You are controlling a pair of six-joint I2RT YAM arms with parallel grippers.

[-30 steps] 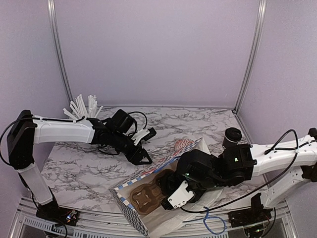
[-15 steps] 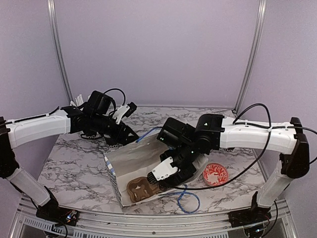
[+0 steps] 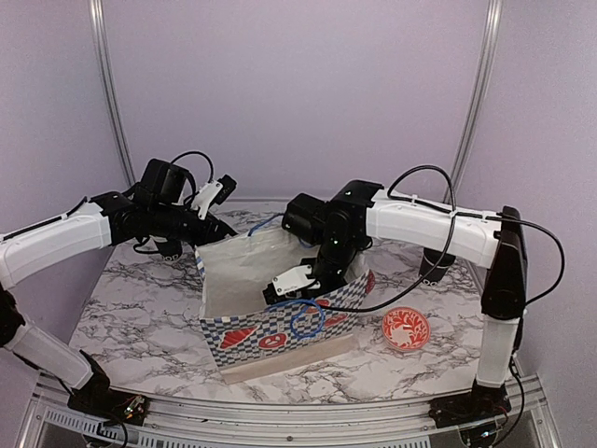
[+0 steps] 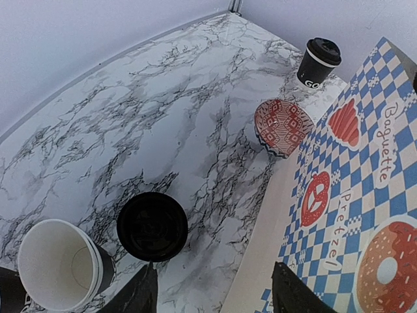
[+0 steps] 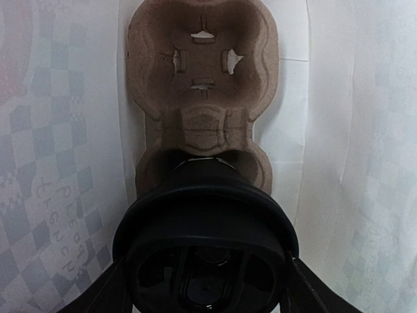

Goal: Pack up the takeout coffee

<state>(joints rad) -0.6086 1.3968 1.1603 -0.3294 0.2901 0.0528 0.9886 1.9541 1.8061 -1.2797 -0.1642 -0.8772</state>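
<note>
In the right wrist view my right gripper [image 5: 206,290] is shut on a takeout coffee cup [image 5: 205,228] with its black lid on. The cup's base is low in the near pocket of a brown cardboard carrier [image 5: 202,78] on the bag's floor. From above, that gripper [image 3: 297,280] reaches down into the upright checkered paper bag [image 3: 280,331]. My left gripper [image 4: 218,297] is open and empty above the marble beside the bag [image 4: 365,195], near its rear left corner [image 3: 216,230]. Another lidded cup [image 4: 319,62] stands far off. A black lid [image 4: 152,226] faces up close by.
A stack of open black cups with white insides [image 4: 58,264] stands next to the black lid. One red patterned bowl [image 4: 281,127] leans by the bag's side. Another red bowl [image 3: 406,329] lies on the table right of the bag. A blue loop handle [image 3: 303,320] hangs on the bag's front.
The bag went from lying open at the front to standing upright mid-table. My right arm swung left and back and now reaches down into it. My left arm pulled back to the bag's rear left.
</note>
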